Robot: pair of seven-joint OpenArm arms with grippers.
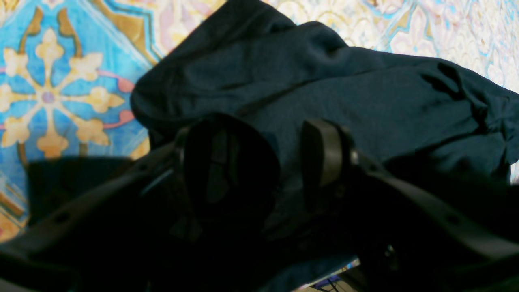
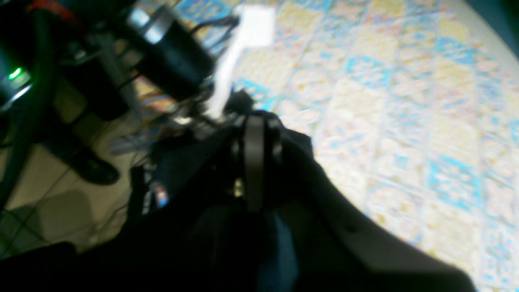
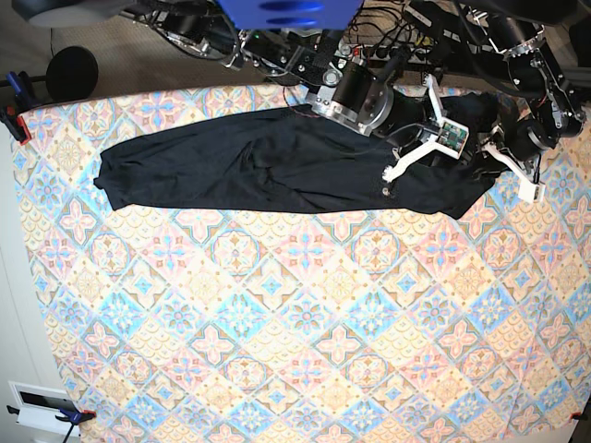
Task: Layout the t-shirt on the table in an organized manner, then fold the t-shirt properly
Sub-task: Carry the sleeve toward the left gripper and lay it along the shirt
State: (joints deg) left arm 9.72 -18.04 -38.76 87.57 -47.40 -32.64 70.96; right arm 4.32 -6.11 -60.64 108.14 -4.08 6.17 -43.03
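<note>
Lying under the spread-fingered left hand (image 1: 267, 166), the t-shirt (image 3: 277, 161) is also below the clenched right hand (image 2: 254, 162).

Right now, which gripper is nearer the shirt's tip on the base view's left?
Left. The right gripper, shut, sits at the t-shirt's opposite end. The left gripper, open, hovers further in over that same end. Both are far away.
</note>
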